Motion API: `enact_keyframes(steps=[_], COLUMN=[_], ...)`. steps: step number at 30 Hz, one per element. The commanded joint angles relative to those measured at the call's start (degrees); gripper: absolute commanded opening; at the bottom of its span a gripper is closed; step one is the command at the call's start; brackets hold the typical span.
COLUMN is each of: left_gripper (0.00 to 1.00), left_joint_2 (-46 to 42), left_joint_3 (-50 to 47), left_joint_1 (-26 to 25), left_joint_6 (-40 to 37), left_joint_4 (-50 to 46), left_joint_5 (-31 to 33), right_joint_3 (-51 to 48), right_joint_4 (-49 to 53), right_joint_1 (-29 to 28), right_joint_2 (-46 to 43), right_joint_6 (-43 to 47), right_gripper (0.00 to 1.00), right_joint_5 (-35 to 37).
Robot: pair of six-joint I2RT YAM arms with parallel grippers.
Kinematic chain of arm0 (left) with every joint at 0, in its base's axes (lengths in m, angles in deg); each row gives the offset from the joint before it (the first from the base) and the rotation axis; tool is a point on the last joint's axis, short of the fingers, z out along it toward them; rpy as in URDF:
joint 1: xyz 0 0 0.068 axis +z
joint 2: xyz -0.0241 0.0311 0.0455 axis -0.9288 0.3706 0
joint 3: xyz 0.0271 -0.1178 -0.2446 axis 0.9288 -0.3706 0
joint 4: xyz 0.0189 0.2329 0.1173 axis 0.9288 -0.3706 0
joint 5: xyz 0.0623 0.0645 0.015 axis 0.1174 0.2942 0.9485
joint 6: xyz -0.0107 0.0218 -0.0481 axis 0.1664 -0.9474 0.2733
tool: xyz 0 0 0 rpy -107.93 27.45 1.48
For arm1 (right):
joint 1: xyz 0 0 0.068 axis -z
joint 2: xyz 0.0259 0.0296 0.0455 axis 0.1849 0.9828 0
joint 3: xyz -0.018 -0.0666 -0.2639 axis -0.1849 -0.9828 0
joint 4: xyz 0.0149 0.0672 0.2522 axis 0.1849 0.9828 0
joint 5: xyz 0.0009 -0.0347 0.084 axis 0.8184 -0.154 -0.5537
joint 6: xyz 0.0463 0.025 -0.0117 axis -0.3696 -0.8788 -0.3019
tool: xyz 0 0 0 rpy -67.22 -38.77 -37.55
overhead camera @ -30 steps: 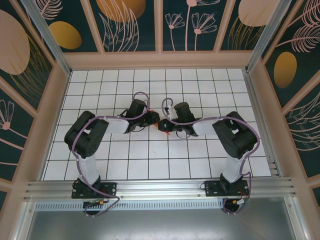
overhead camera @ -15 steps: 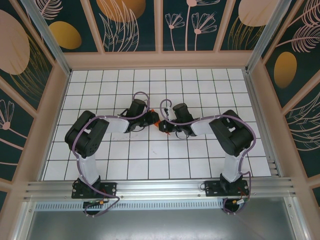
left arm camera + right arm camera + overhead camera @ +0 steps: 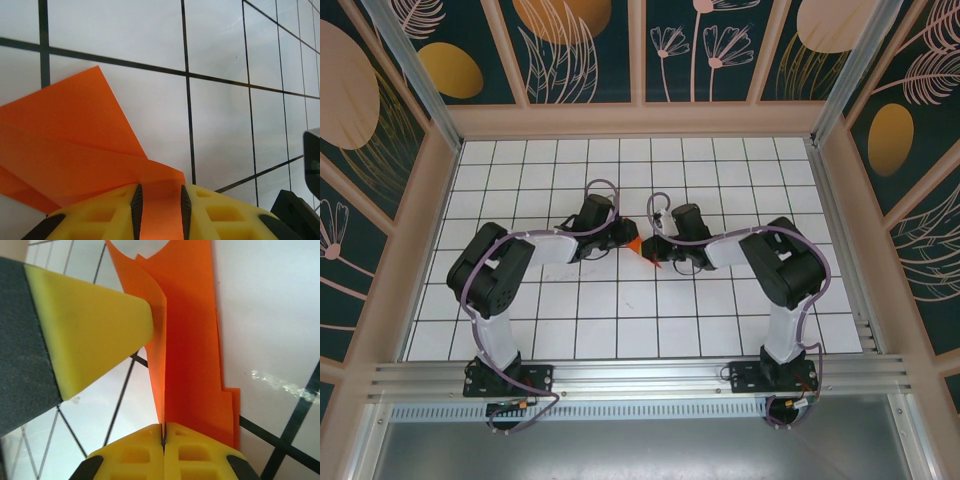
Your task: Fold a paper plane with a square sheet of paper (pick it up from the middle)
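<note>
The right hand (image 3: 163, 432) is clamped fully shut on a standing fold of the orange paper (image 3: 187, 335), yellow fingers (image 3: 200, 452) pressed together with the sheet pinched between them. The left hand (image 3: 159, 210) sits partly open with a strip of the same paper (image 3: 80, 150) between its fingers. From above, the paper (image 3: 635, 243) sits mid-surface (image 3: 620, 320) between both hands.

Even, bright overhead light fills the enclosure, with only faint shadows under the arms. A glare streak lies at four o'clock on the glossy white gridded tabletop (image 3: 280, 382). The yellow fingertips (image 3: 90, 335) close to the lens are soft and blurred.
</note>
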Motion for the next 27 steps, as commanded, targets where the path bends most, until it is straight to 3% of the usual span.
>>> enact_keyframes(steps=[1, 13, 27], left_gripper=[0.29, 0.3, 0.27], left_joint_2=[-3.43, -4.17, -0.8], left_joint_3=[0.05, -4.97, -5.53], left_joint_1=[-0.18, -0.18, -0.18], left_joint_6=[-1.54, -0.44, -0.08], left_joint_4=[-0.13, 6.92, 8.49], left_joint_5=[1.65, -2.4, -4.75], right_joint_3=[-1.15, -1.15, -0.12], right_joint_4=[-4.49, -8.96, -7.84], right_joint_1=[1.19, 4.35, 5.0], right_joint_2=[1.29, 5.78, 9.27], right_joint_6=[-5.07, -15.14, -16.64], right_gripper=[0.0, 0.0, 0.0], right_joint_5=[-7.13, -15.25, -18.05])
